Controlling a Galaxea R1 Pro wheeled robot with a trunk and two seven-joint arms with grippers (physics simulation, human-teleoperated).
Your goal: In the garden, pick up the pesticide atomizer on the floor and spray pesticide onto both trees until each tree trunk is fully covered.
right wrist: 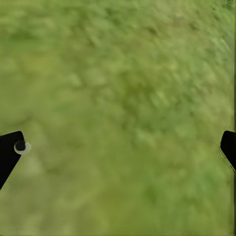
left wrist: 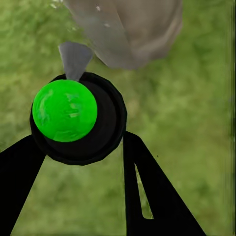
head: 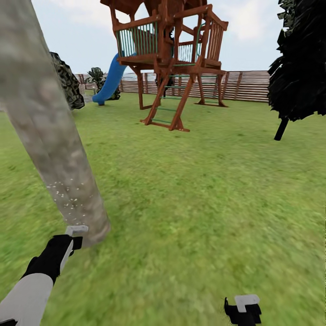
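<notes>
A thick pale grey-brown tree trunk (head: 50, 136) leans across the left of the head view, with fine white pesticide specks (head: 68, 194) on its lower part. My left gripper (head: 74, 237) is low at the foot of this trunk, almost touching it. In the left wrist view the gripper (left wrist: 76, 142) is shut on the pesticide atomizer (left wrist: 66, 110), seen end-on as a bright green disc in a dark round body, with the trunk (left wrist: 132, 29) just beyond. My right gripper (head: 244, 308) hangs low at the right, open (right wrist: 118, 147) over bare grass.
The green lawn (head: 203, 203) spreads ahead. A brown wooden play tower (head: 172, 59) with a blue slide (head: 111, 79) stands in the middle distance before the slat fence (head: 244, 86). A black conifer (head: 301, 63) stands at the right, a dark bush (head: 68, 83) behind the trunk.
</notes>
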